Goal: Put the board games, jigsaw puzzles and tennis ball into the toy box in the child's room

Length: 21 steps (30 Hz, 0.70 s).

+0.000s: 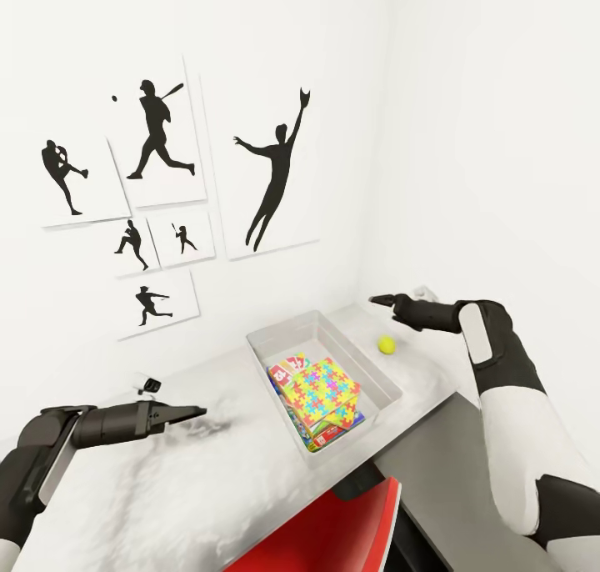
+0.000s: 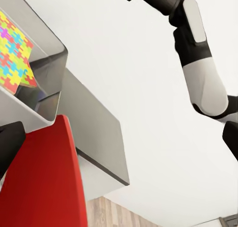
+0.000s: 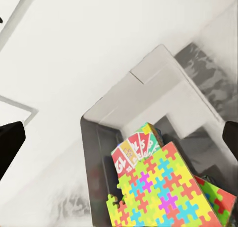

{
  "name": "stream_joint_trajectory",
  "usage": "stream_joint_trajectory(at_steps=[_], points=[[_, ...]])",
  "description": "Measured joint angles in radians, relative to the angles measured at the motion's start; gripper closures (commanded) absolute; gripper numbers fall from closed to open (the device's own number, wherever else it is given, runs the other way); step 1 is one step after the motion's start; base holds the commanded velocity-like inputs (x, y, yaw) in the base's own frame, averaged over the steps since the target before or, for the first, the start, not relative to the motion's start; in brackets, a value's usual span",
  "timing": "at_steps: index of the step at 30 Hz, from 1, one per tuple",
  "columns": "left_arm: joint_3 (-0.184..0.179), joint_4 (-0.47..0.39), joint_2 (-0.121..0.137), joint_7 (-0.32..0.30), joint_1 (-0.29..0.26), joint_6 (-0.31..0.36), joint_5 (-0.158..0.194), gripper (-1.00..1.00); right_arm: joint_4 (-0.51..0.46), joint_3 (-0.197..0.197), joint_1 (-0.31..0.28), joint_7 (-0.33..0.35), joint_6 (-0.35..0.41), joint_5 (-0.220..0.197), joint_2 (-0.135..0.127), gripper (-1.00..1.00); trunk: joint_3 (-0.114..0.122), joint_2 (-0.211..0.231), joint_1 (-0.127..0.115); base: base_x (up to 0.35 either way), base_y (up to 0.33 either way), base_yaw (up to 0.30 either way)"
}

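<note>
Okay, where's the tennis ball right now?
In the head view, the tennis ball sits on the table, just right of the toy box, below the right gripper.

grey table [image 1: 208, 439], toy box [image 1: 379, 378], tennis ball [image 1: 386, 345]

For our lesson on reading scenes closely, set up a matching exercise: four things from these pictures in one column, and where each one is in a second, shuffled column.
Things:
1. ball
2. puzzle
3. red chair
4. toy box

Places:
A. inside the toy box, on top of the stack
B. on the table, between the two arms
C. on the table, outside the box, below the right hand
D. tucked at the table's front edge

Pairs: 1-C, 2-A, 3-D, 4-B
</note>
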Motion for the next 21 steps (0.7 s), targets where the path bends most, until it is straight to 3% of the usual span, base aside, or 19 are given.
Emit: stream_joint_trajectory(at_steps=[6,21], points=[[0.016,0.000,0.005,0.000,0.001,0.002,0.000,-1.00,0.004,0.021,0.011,-0.001,0.000,-0.002,-0.017,-1.00,0.000,0.000,0.000,0.000,0.000,0.000],[0.026,0.000,0.011,0.000,0.006,-0.002,-0.001,-1.00,0.005,0.025,0.015,0.000,0.000,-0.004,-0.020,-1.00,0.000,0.000,0.000,0.000,-0.073,0.031]])
